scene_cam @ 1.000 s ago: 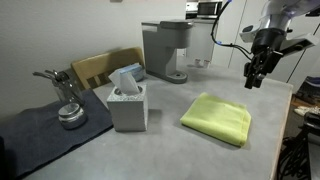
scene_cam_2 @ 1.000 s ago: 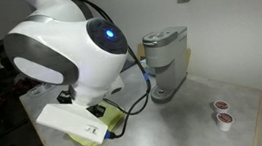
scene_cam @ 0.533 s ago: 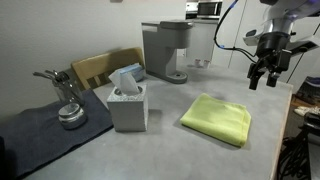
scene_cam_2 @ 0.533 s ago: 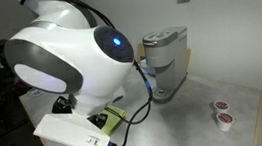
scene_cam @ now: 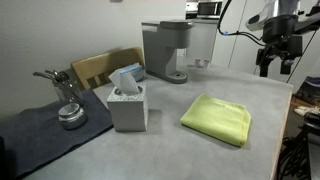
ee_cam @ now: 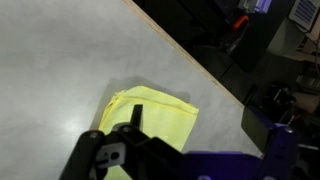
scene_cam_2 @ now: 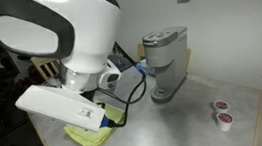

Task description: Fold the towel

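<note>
Grey table (scene_cam: 160, 145), coffee machine (scene_cam: 165, 50) at back. Tissue box (scene_cam: 128, 105) in front of machine. Yellow-green towel (scene_cam: 217, 118) lies flat on table in front of machine, already a neat rectangle. Gripper (scene_cam: 272, 62) has risen over last second, now high above table, near towel. Jaws fully open; nothing held. Fold looks finished, arm retreating.

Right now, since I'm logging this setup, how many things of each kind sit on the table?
Yellow towel: 1
Tissue box: 1
Coffee maker: 1
Coffee pods: 2
Dark mat: 1
Objects on the mat: 2
Blue object behind the tissue box: 1
Total: 9
</note>
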You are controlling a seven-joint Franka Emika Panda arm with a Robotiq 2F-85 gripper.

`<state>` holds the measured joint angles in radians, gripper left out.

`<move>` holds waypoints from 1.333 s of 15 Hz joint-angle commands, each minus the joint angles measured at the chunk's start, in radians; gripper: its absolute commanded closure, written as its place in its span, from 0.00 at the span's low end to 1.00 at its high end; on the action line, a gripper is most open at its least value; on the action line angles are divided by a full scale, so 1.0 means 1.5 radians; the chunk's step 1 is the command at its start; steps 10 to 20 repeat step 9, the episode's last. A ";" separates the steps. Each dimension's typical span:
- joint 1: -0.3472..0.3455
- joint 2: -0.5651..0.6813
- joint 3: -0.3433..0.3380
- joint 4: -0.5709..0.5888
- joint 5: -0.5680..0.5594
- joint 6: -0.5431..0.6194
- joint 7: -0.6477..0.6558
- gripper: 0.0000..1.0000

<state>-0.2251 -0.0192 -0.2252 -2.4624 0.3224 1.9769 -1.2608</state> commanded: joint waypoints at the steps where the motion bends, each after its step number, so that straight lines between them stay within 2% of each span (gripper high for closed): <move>1: 0.015 -0.061 0.014 -0.014 -0.067 -0.007 0.083 0.00; 2: 0.021 -0.069 0.017 -0.012 -0.077 -0.012 0.104 0.00; 3: 0.019 -0.043 0.006 -0.001 -0.053 -0.003 0.071 0.00; 6: 0.030 -0.061 0.010 -0.002 -0.064 -0.008 0.097 0.00; 20: 0.030 -0.061 0.010 -0.004 -0.064 -0.009 0.097 0.00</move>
